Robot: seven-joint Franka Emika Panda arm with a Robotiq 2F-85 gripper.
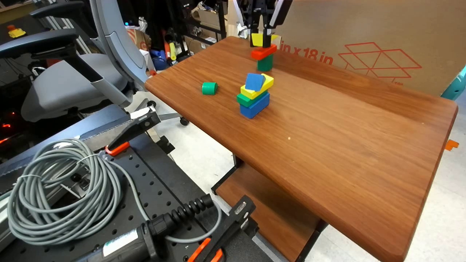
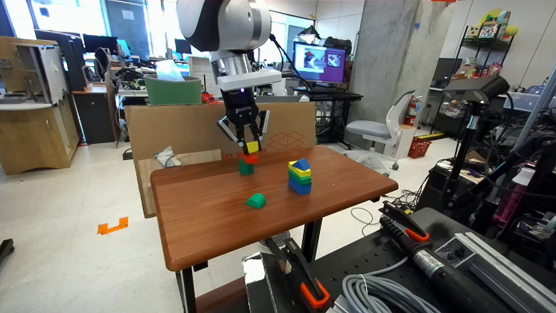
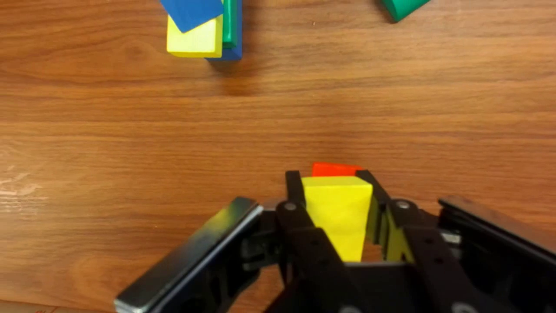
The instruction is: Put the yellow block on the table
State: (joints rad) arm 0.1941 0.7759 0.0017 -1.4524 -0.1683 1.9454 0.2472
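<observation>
hand (image 3: 330, 184) pinches yellow block (image 3: 336, 213) | block in its grip, just above red block (image 1: 263, 53), contact unclear | likely step: placing | best lifted clear, shifted sideways, lowered level onto the surface (image 1: 346, 145), released only once seated

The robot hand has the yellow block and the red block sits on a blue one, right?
Not quite: both exterior views show the red block on a green block, not a blue one. The hand does have the yellow block.

Both ext. views oblique onto table (image 1: 346, 145), wrist view close, approx. overhead.
</observation>
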